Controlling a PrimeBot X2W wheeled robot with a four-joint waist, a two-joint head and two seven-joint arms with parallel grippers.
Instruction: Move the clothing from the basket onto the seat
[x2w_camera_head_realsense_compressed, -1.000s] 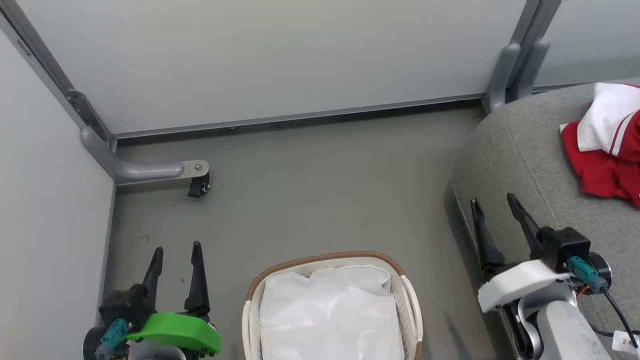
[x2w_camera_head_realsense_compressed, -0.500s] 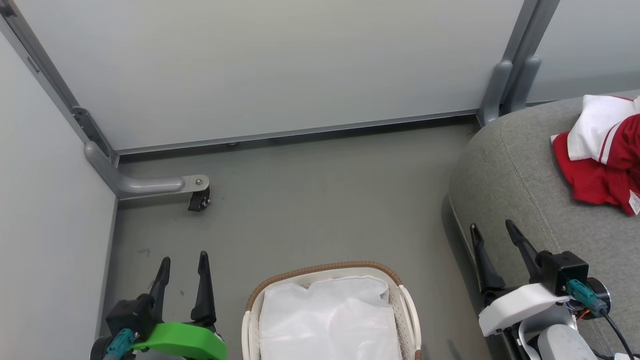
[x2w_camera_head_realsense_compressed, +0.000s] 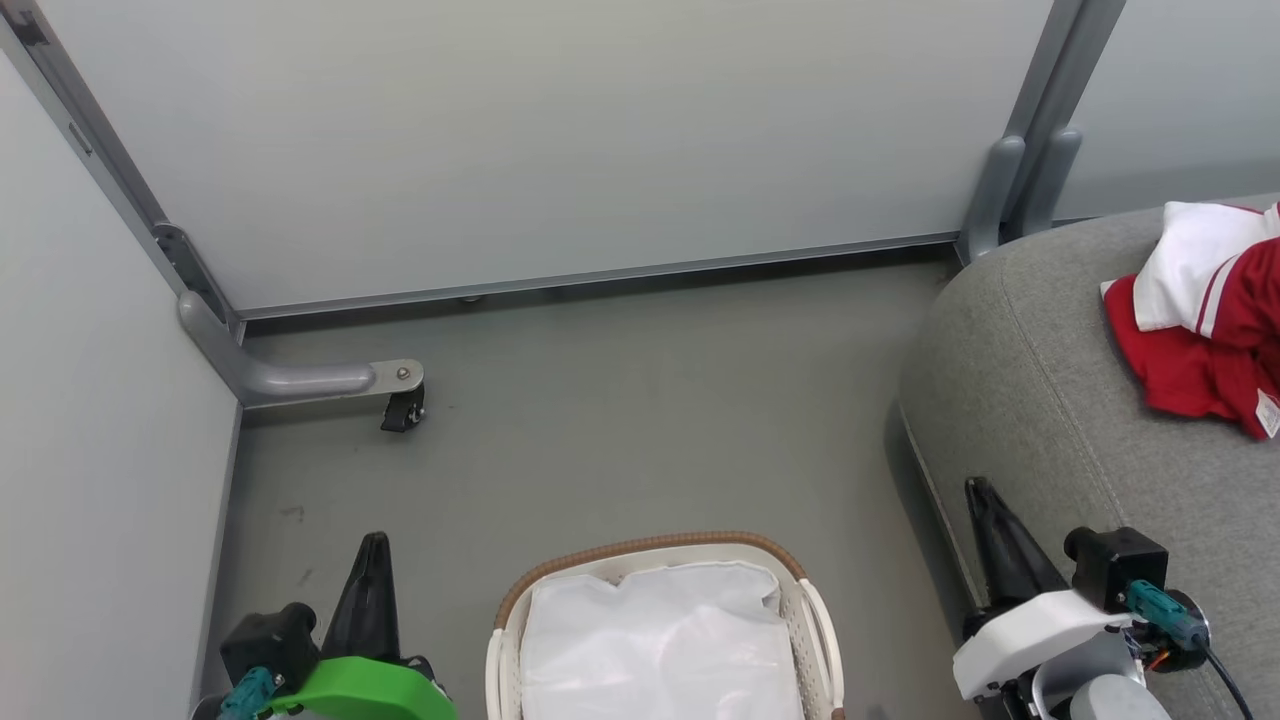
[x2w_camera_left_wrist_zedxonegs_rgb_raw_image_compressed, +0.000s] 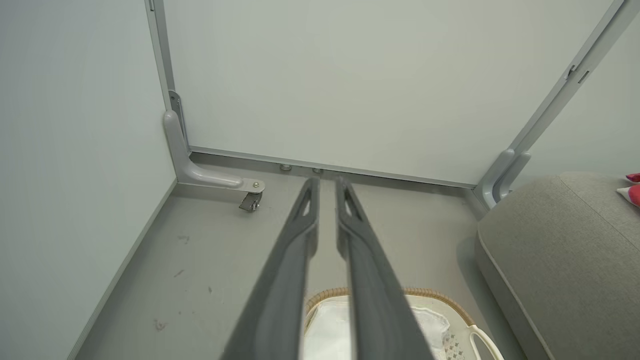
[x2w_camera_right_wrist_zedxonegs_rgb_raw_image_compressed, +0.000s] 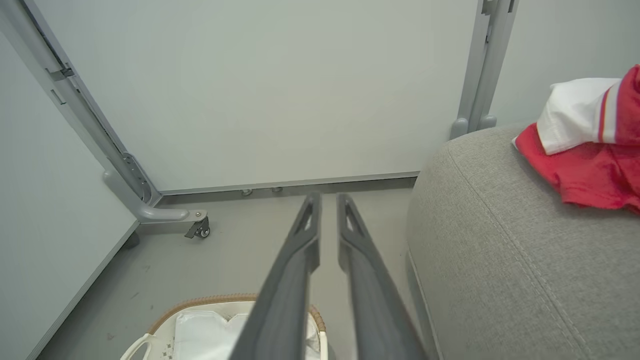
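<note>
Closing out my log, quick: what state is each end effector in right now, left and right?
Left end effector: closed, holding nothing.
Right end effector: closed, holding nothing.

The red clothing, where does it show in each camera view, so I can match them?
Head view: clothing at the right edge, on the seat.
Left wrist view: clothing is a sliver at the far right edge.
Right wrist view: clothing upper right, on the seat.
Shared landmark: the caster wheel, left of centre in all three.
</note>
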